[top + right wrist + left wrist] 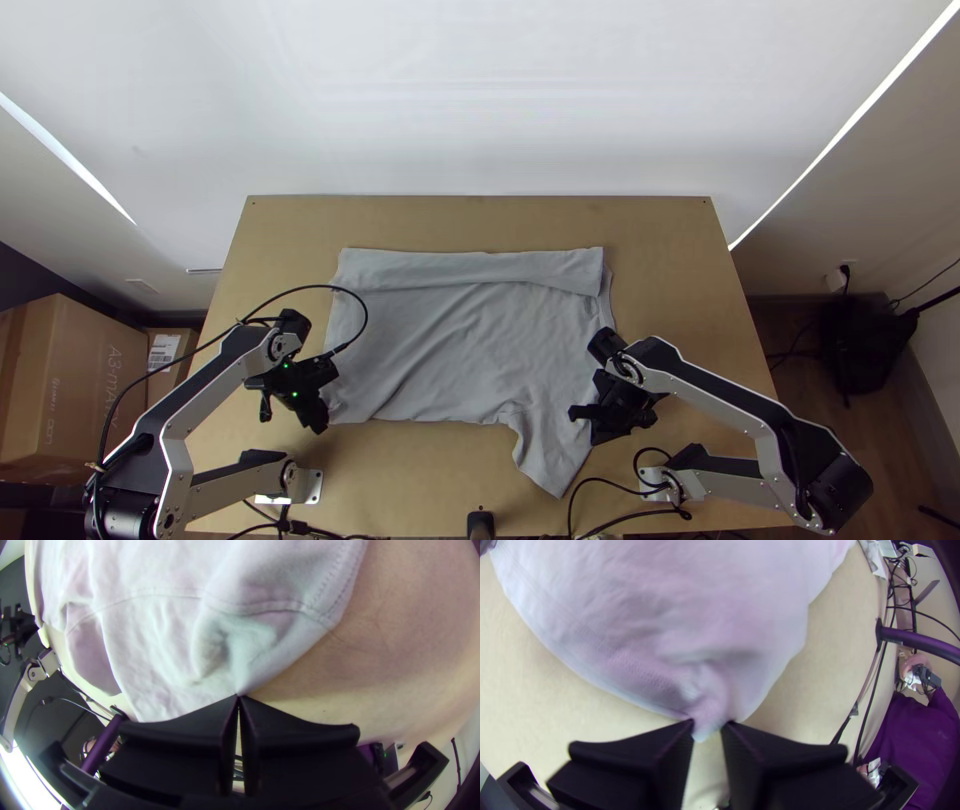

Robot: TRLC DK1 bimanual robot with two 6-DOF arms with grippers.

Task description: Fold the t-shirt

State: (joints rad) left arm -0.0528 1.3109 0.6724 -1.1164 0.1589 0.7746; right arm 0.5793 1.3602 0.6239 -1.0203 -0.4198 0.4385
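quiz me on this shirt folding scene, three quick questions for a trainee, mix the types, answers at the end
1. True or false: the left hand pinches the t-shirt.
2. Fill in: in the top view, a folded-over strip runs along the t-shirt's ____ edge (far/near).
3. Which is closer to the flap jutting toward the table's near edge?
a) left hand
b) right hand

Key: 1 true; 2 far; 3 b

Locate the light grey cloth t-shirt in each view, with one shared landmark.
Top view: light grey cloth t-shirt, around the picture's middle.
Left wrist view: top and middle, narrowing into the black left gripper.
Right wrist view: upper left to centre, reaching the black right gripper.
Landmark: light wooden table beside it.
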